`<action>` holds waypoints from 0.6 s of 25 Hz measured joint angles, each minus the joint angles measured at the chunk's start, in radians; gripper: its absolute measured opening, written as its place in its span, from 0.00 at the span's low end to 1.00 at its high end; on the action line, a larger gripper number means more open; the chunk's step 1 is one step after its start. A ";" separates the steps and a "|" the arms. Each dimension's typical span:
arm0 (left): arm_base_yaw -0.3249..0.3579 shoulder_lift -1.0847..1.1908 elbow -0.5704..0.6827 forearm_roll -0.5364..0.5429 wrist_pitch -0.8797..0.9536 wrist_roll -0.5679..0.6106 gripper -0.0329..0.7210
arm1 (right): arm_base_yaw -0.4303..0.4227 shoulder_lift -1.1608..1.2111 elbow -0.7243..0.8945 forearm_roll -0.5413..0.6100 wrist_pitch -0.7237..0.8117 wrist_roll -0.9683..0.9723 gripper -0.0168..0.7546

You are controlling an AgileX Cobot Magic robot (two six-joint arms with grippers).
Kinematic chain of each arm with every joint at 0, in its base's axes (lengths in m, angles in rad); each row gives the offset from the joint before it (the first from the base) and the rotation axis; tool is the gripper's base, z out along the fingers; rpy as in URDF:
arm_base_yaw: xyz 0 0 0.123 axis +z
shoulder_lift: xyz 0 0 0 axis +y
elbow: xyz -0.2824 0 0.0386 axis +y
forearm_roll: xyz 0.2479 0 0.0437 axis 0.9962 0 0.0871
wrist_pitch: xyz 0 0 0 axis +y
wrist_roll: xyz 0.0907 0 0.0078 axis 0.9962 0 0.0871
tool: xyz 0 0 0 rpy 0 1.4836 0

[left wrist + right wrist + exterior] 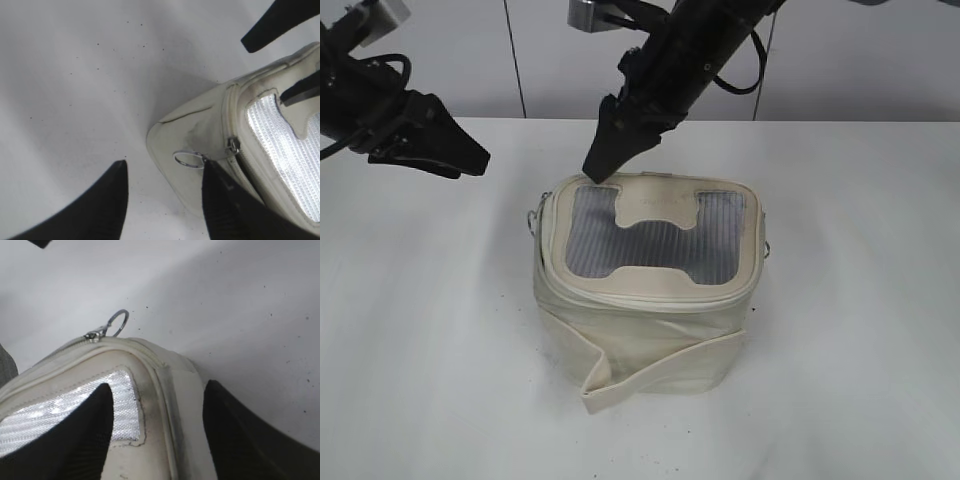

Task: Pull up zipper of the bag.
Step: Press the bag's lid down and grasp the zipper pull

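The cream bag [650, 330] stands mid-table with its grey mesh panel [655, 240] facing up. The zipper track [630, 297] runs round the top rim. One silver ring pull [533, 216] hangs at the bag's left side, and it also shows in the left wrist view [189, 159] and the right wrist view [118, 323]. A second pull [767, 249] sits at the right side. My right gripper [603, 168] is open and straddles the bag's far left corner [156, 392], one finger over the mesh and one outside the rim. My left gripper [470, 158] is open and empty [165, 172], left of the bag near the ring.
The loose cream strap [655, 365] lies folded across the bag's front. The white table [430, 330] spreads around the bag. A pale wall with dark seams [515, 60] stands behind.
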 joint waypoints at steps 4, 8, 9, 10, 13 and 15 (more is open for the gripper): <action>0.000 0.000 0.000 -0.002 0.000 0.000 0.54 | 0.001 0.000 0.023 -0.016 0.001 0.004 0.60; 0.000 0.000 0.000 -0.003 0.000 0.000 0.54 | 0.001 0.003 0.023 -0.012 0.001 -0.008 0.60; 0.000 0.000 0.000 -0.003 0.001 0.000 0.54 | 0.001 0.003 0.023 -0.005 0.001 -0.008 0.59; -0.001 0.000 0.000 -0.003 0.003 0.000 0.54 | 0.001 0.005 0.023 0.004 0.001 -0.013 0.57; -0.026 0.001 0.000 0.029 0.005 0.000 0.54 | 0.004 0.013 0.023 0.020 0.001 -0.027 0.52; -0.058 0.002 -0.001 0.078 0.007 0.001 0.54 | 0.007 0.021 0.023 0.020 0.001 -0.030 0.51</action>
